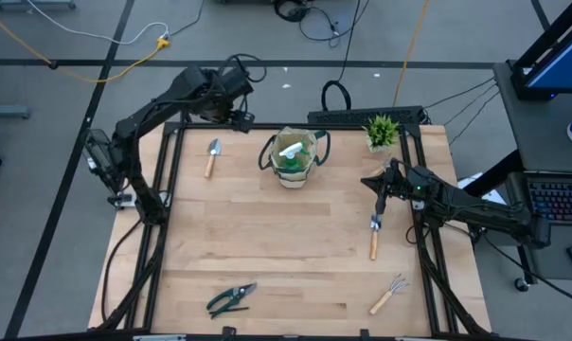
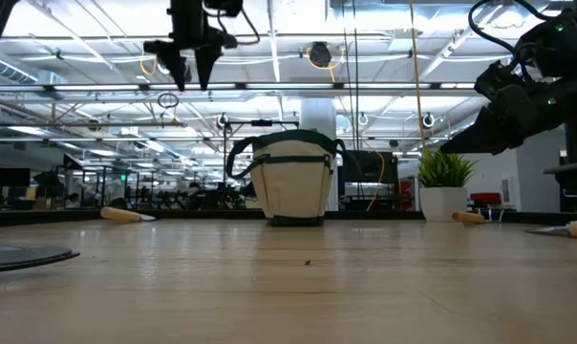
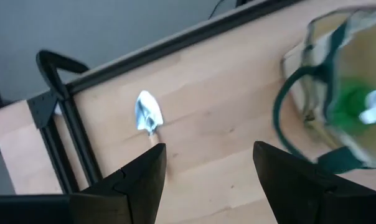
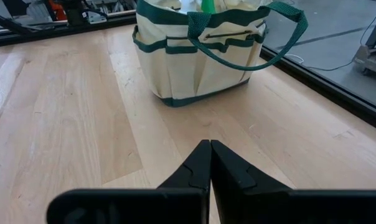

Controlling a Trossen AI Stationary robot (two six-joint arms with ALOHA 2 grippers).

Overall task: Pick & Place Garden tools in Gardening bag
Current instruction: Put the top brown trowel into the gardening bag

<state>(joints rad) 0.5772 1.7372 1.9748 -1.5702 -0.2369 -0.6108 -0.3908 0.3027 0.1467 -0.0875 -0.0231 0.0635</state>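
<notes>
The beige gardening bag point(image 1: 294, 159) with dark green handles stands upright at the table's far middle and also shows in the low view point(image 2: 290, 186). The green spray bottle point(image 1: 292, 152) is inside it. One trowel point(image 1: 211, 156) lies left of the bag, a second trowel point(image 1: 374, 237) at the right. The pruning shears point(image 1: 231, 298) and the hand rake point(image 1: 388, 295) lie near the front edge. My left gripper point(image 3: 208, 165) is open and empty, high above the far left point(image 1: 241, 117), near the first trowel point(image 3: 148, 116). My right gripper point(image 4: 210, 157) is shut and empty, right of the bag point(image 1: 381, 187).
A small spiky potted plant point(image 1: 382, 131) stands at the far right corner, behind my right gripper. A black frame rail point(image 1: 169, 180) borders the table's left and right sides. Bare wood lies between the bag and the tools at the front edge.
</notes>
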